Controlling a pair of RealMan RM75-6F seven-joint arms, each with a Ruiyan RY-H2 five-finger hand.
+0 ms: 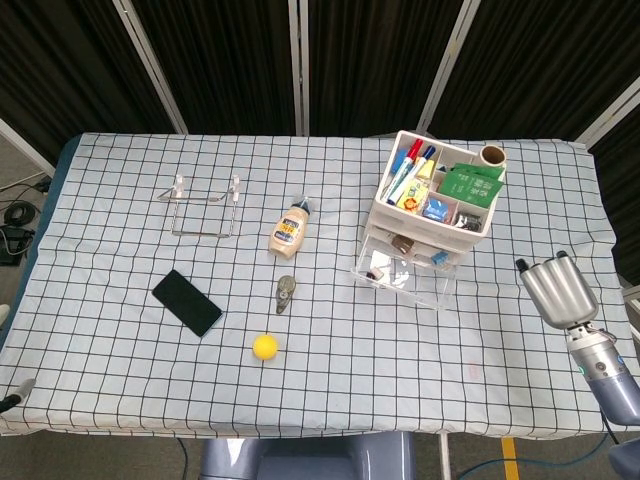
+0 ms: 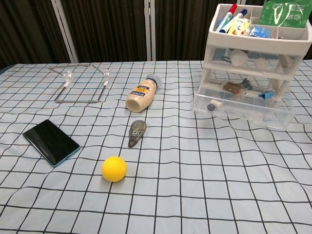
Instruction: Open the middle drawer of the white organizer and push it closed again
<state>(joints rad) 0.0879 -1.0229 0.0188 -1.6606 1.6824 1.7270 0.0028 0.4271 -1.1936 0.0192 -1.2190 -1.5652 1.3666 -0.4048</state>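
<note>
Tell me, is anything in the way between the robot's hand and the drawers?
Nothing visible. The right hand hangs off to the side of the organizer, with only bare tablecloth between them.

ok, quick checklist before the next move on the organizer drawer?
1. Drawer closed: not ok. A clear drawer sticks out of the white organizer.
2. Is that the middle drawer: cannot tell from these views.
3. Right hand at the drawer: not ok. It hangs off to the right, apart from the organizer.
4. Right hand's fingers open or curled: cannot tell.
5. Left hand: cannot tell, only part of it shows.
6. Push path in front of the drawer: ok. The bottle and tape dispenser lie well to the left.
</note>
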